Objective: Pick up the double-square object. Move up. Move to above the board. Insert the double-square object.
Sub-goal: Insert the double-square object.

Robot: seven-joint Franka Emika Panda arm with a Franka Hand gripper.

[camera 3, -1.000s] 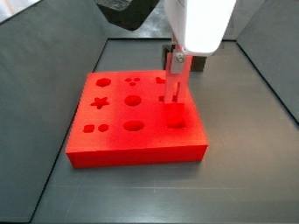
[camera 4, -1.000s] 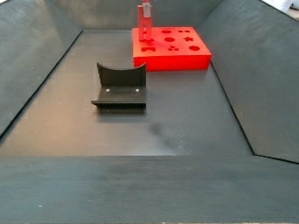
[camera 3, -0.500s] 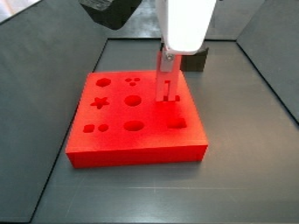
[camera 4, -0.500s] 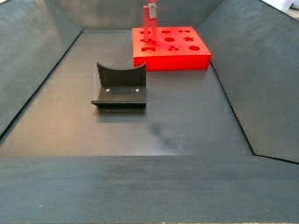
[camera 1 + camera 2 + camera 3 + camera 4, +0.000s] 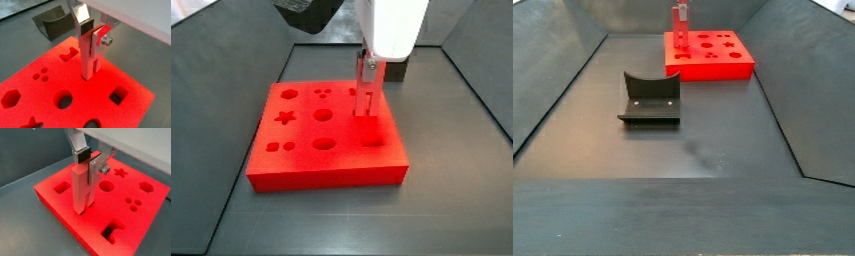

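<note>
The double-square object is a slim salmon bar, held upright in both wrist views [image 5: 87,60] [image 5: 80,190]. My gripper [image 5: 92,34] [image 5: 90,164] is shut on its upper end, silver fingers on either side. The bar's lower end is at the top face of the board [image 5: 143,107] [image 5: 137,225], a thick bright red slab with star, circle, square and hexagon recesses. I cannot tell whether it touches. In both side views the bar [image 5: 366,95] [image 5: 680,30] stands over the board [image 5: 345,162] [image 5: 714,69] under the gripper [image 5: 368,68].
A dark grey U-shaped block [image 5: 649,98] sits on the grey floor apart from the board; it also shows in a wrist view [image 5: 53,22]. Sloped dark walls [image 5: 560,90] enclose the floor. A dark block [image 5: 396,68] stands behind the board.
The gripper with the bar shifted slightly sideways over the board and came partly back. It stays shut on the bar at about the same height.
</note>
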